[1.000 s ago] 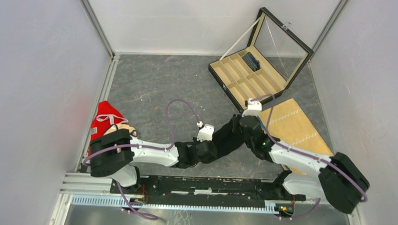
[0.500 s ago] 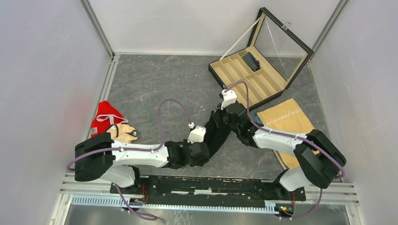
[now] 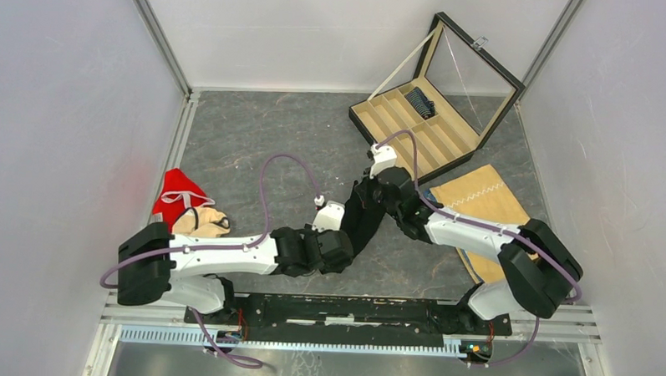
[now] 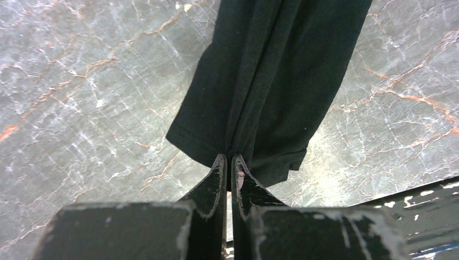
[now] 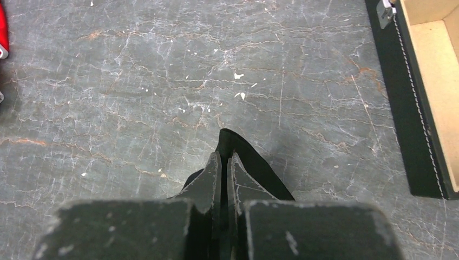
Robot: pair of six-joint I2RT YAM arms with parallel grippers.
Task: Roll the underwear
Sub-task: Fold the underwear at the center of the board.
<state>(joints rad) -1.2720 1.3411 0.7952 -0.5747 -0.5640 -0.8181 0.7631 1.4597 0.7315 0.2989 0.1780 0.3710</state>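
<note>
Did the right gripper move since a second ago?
Yes. The right gripper, pinching the underwear, moved left and a bit farther from the bases. It was just in front of the box's nearest corner and is now left of that corner.

The underwear [image 3: 364, 218] lies mid-desk [image 3: 256, 143]. A case [image 3: 363, 132] stands behind it to the right. A cloth [image 3: 488, 206] lies before the case.

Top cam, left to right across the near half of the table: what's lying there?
red garment → black underwear → tan cloth
</note>
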